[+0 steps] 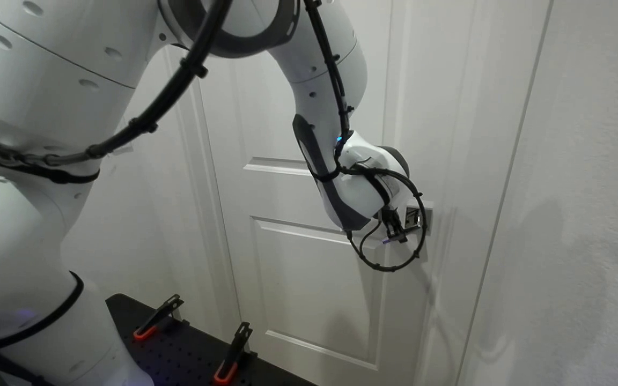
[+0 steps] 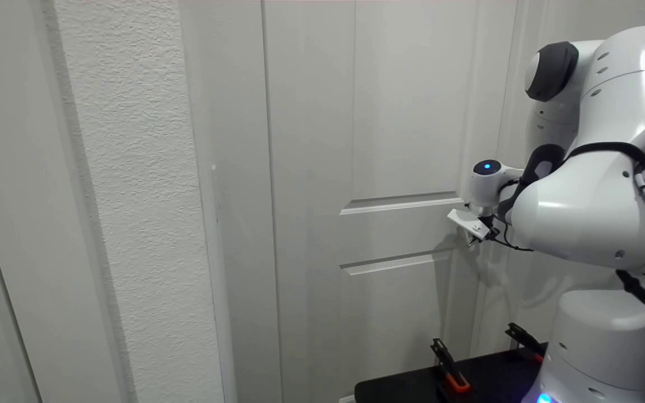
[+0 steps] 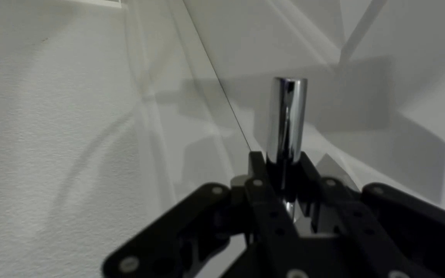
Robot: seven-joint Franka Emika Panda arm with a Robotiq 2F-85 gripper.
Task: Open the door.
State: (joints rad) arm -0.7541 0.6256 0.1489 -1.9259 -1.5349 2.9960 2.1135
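The door point(image 1: 309, 289) is tall, white and paneled, and it stands in both exterior views point(image 2: 401, 235). It looks closed; in the wrist view a thin dark gap runs between door point(image 3: 276, 42) and frame. Its silver lever handle point(image 3: 287, 116) stands between my fingers in the wrist view, its free end sticking out past the fingertips. The handle's square plate point(image 1: 428, 221) shows partly in an exterior view. My gripper point(image 3: 282, 162) is shut around the lever, with both fingers against its sides. In the exterior views the gripper point(image 1: 396, 230) is small and partly hidden by cables.
A black perforated table point(image 1: 180, 354) with black-and-red clamps point(image 1: 232, 354) stands under the arm's base, close to the door. A textured white wall point(image 1: 582, 214) stands beside the door frame. A black cable loop point(image 1: 389, 268) hangs around the wrist near the handle.
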